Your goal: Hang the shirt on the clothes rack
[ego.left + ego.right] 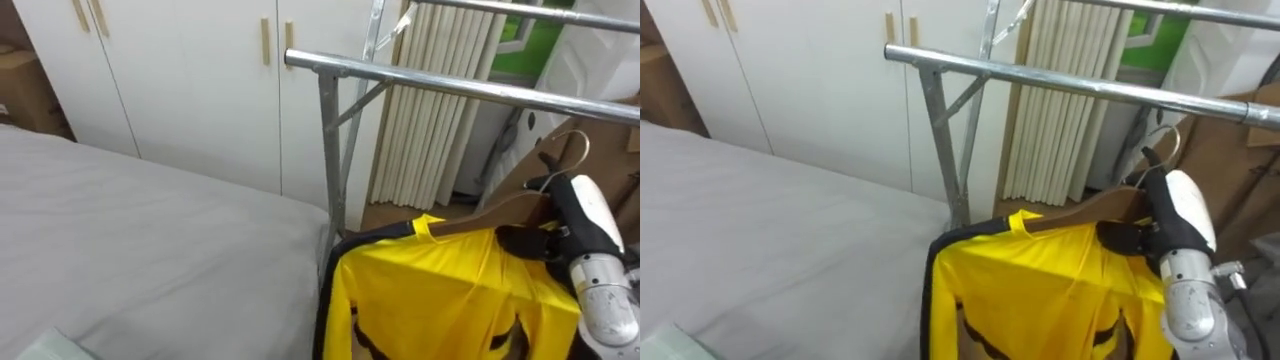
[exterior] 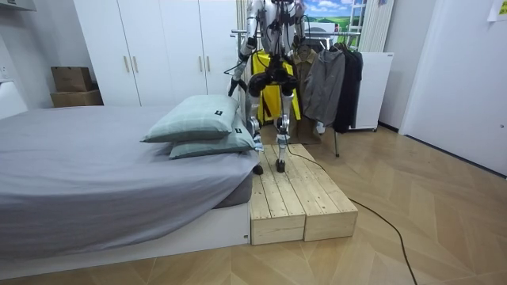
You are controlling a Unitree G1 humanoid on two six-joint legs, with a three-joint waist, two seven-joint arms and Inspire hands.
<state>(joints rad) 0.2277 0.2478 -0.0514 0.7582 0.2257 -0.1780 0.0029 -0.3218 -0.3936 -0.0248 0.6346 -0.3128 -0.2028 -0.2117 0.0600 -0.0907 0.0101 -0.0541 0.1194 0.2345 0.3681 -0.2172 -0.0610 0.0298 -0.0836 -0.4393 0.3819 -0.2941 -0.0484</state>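
Observation:
A yellow shirt with black trim hangs on a wooden hanger. The hanger's metal hook points up, a little below the silver rail of the clothes rack and apart from it. My right hand is shut on the hanger at the shirt's shoulder, coming in from the right. In the room view I stand on a wooden platform facing the rack, the yellow shirt in front of me. My left hand hangs low at my side toward the bed.
The grey bed lies to my left, right against the rack's upright post. White wardrobe doors stand behind. Dark clothes hang further along the rack. Pillows sit on the bed's end.

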